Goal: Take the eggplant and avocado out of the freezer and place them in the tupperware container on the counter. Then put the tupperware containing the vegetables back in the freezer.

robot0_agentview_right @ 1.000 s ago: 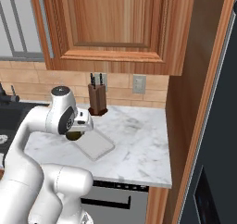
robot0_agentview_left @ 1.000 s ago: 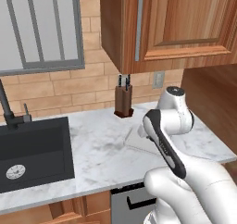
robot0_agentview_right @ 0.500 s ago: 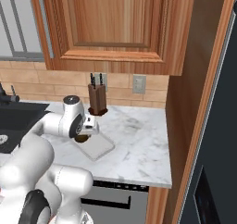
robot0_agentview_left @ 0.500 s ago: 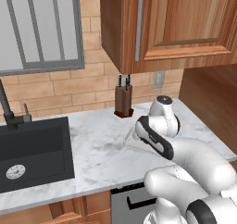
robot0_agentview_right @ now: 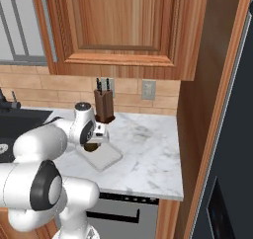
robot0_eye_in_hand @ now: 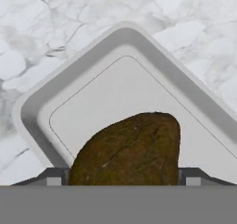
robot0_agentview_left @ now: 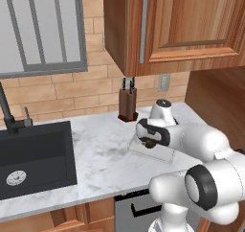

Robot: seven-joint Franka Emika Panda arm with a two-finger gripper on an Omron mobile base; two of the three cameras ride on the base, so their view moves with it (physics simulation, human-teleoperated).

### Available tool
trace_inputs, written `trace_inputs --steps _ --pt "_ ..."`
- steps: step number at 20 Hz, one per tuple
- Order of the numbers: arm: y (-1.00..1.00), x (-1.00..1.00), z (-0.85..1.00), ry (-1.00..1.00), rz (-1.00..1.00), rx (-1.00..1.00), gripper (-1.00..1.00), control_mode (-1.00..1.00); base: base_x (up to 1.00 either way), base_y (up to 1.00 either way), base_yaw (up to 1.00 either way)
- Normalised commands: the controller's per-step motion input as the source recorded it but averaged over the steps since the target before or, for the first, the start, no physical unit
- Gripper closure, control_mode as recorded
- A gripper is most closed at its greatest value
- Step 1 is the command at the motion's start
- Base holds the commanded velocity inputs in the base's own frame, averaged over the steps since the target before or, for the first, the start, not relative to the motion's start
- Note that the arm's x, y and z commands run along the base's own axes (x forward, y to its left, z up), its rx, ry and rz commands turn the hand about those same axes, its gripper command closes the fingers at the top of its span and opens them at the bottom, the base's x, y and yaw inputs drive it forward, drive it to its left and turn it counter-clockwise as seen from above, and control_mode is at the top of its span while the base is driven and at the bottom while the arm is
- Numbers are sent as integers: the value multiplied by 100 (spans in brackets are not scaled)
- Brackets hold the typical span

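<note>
Brown avocado (robot0_eye_in_hand: 127, 149) sits clamped in the gripper (robot0_eye_in_hand: 121, 176) above the tupperware container (robot0_eye_in_hand: 92, 98); released off-centre, it could roll over the low rim.

This is a home kitchen: a white veined marble counter (robot0_agentview_left: 100, 145) runs along a tan brick wall (robot0_agentview_left: 72, 89), with a black sink (robot0_agentview_left: 33, 154) at the left. Wooden cupboards (robot0_agentview_right: 123, 25) hang above, and a knife block (robot0_agentview_left: 127, 104) stands at the far edge.
</note>
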Motion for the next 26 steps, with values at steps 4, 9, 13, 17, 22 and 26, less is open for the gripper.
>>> trace_inputs --steps 4,9,13,17,22,26 --pt "0 23 -36 0 0 0 100 -100 0 0 0" --pt "0 7 -23 0 1 0 100 -100 0 0 0" --pt "0 0 0 -7 2 0 -100 -100 0 0 0" --pt "0 0 0 -6 2 0 -100 -100 0 0 0" --pt "0 0 1 -11 2 0 -100 -100 0 0 0" --pt "-6 -5 32 -2 0 0 -100 -100 0 0 0"
